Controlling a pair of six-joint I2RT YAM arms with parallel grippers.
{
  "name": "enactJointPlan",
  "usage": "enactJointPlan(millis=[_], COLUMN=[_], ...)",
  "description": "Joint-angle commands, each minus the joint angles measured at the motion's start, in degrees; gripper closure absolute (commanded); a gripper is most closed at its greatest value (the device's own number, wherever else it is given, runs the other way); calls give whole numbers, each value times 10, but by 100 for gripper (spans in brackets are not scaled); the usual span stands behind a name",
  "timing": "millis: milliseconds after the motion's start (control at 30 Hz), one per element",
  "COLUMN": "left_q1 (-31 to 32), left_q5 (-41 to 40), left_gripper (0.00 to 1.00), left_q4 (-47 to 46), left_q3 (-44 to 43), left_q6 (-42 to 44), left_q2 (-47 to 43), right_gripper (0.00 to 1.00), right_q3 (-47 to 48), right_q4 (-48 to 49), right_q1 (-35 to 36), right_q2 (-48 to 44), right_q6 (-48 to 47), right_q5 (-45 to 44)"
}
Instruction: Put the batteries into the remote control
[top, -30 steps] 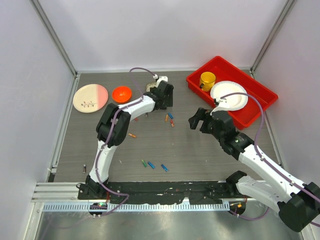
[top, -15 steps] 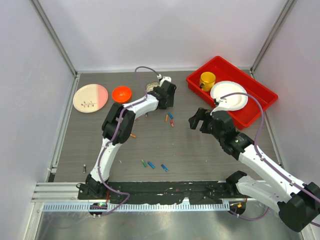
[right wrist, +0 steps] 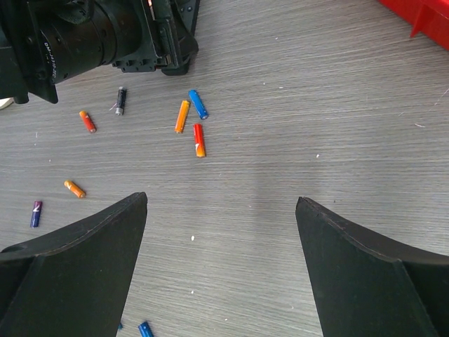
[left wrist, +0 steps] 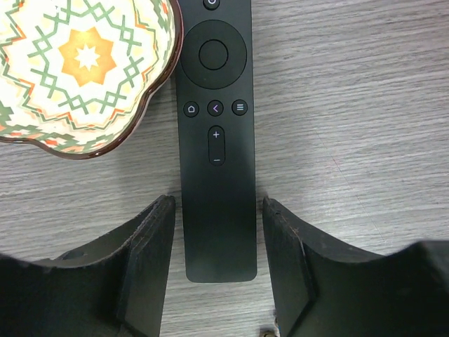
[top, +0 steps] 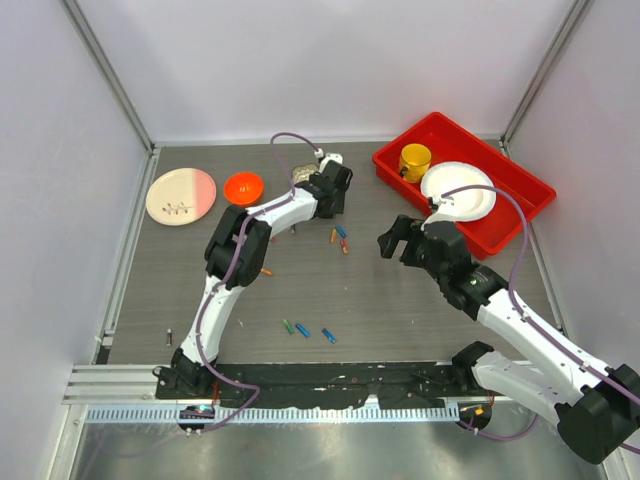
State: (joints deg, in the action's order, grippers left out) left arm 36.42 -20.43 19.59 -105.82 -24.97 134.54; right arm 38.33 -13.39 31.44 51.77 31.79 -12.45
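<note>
The remote control (left wrist: 216,140) is a slim black bar lying flat with its buttons up, beside a patterned bowl (left wrist: 77,63). My left gripper (left wrist: 218,202) straddles its lower end, jaws open, with a thin gap on each side. In the top view the left gripper (top: 330,190) covers the remote. Several batteries lie loose on the table: an orange and blue group (top: 340,238), a single orange one (top: 265,270), and green and blue ones (top: 302,330) nearer the front. My right gripper (right wrist: 222,200) hangs wide open and holds nothing, with the batteries (right wrist: 191,119) ahead of it.
A red tray (top: 520,190) at the back right holds a yellow cup (top: 415,158) and a white plate (top: 457,187). An orange bowl (top: 243,186) and a pink-and-cream plate (top: 181,194) with small grey bits sit at the back left.
The left gripper has shifted slightly to the right and down over the remote, and its jaws have narrowed around it. The right arm has not moved.
</note>
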Motion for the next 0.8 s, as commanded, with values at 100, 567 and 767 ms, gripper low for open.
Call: enactJointPlan(millis=[100,567,767], left_q1=[1,7,24], left_q5=[19,64,64], left_gripper=[49,86,99], left_q4=[-1,-125,-155], left_q3=[32,194,256], left_q6=[0,4,6], left_q2=[-9,-155,-249], right_gripper=[8,8,8], right_q3=[4,25,42], right_q4=[9,-19,-30], right_q1=[3,3,2], right_q2=[-14,-55,-70], right_q6=[6,17,10], right_q5=[-14,-11,-24])
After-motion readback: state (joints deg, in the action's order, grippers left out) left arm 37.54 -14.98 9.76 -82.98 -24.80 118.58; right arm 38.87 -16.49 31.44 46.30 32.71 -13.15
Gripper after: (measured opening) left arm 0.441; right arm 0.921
